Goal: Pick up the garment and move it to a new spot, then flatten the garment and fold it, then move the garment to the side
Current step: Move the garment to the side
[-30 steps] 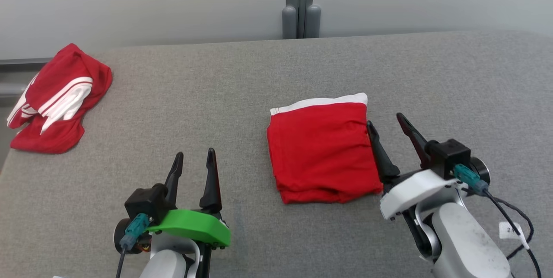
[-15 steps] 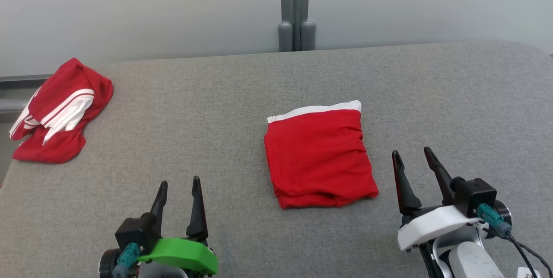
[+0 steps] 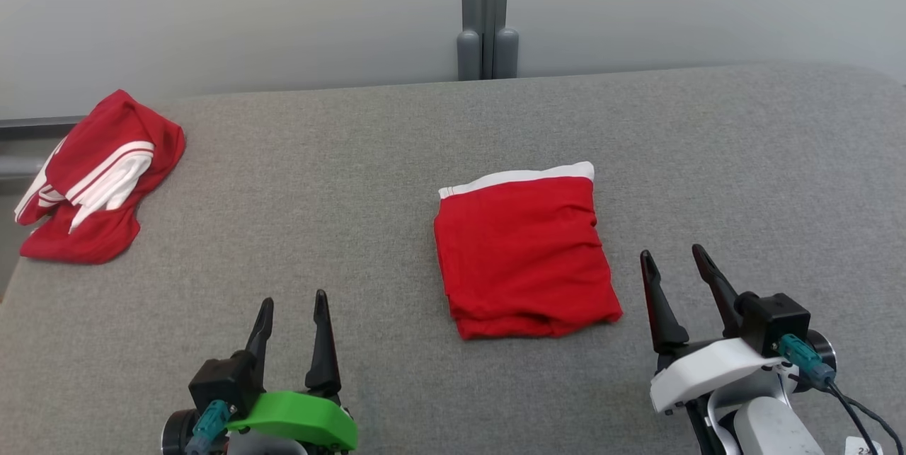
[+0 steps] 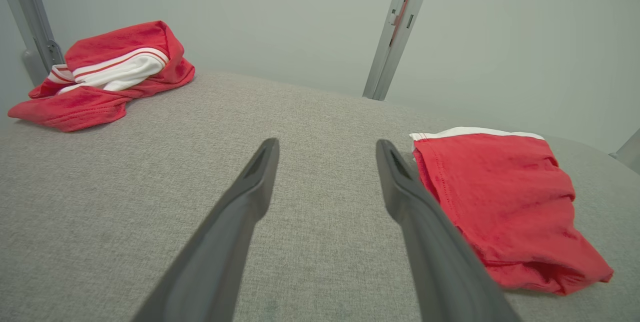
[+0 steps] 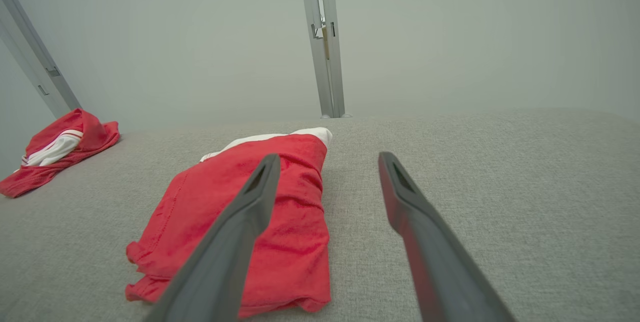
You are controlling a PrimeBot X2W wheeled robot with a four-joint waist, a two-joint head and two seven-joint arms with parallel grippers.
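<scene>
The garment (image 3: 525, 251), red with a white band along its far edge, lies folded into a neat rectangle on the grey counter (image 3: 340, 179), its layered edge nearest the robot. The right jaws stand spread and empty just to the right of its near right corner, clear of the cloth, while the left jaws, likewise spread and empty, hover well to its near left. A crumpled red-and-white heap (image 3: 92, 179) sits far to the garment's left, a little farther back.
</scene>
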